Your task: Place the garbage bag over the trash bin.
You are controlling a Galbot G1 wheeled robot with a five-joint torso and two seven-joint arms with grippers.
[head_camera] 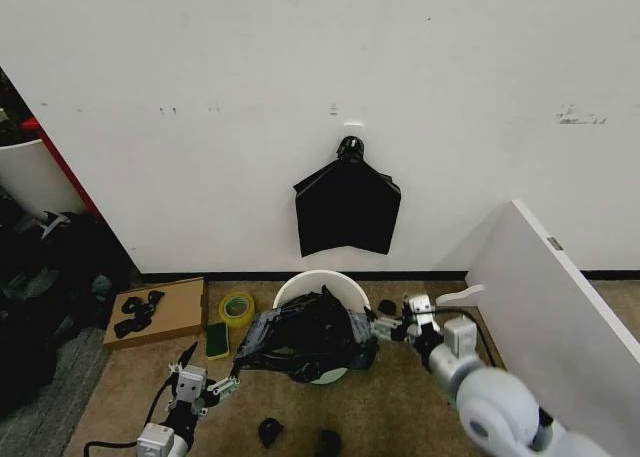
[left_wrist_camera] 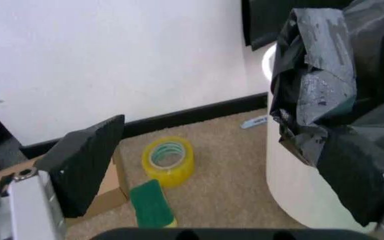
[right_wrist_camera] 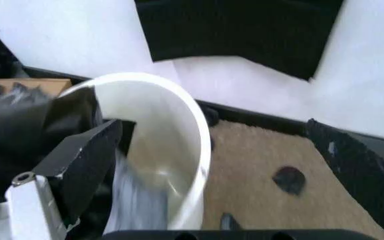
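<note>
Both grippers at about bin-rim height, bag partly on.
Left gripper (head_camera: 222,384) has its fingers apart beside the crinkled glossy black plastic garbage bag (head_camera: 305,339); right gripper (head_camera: 385,324) is apart too, one finger inside the rim. Bag drapes the front of the round white plastic trash bin (head_camera: 305,285); back rim bare, so roughly half done by my read.
</note>
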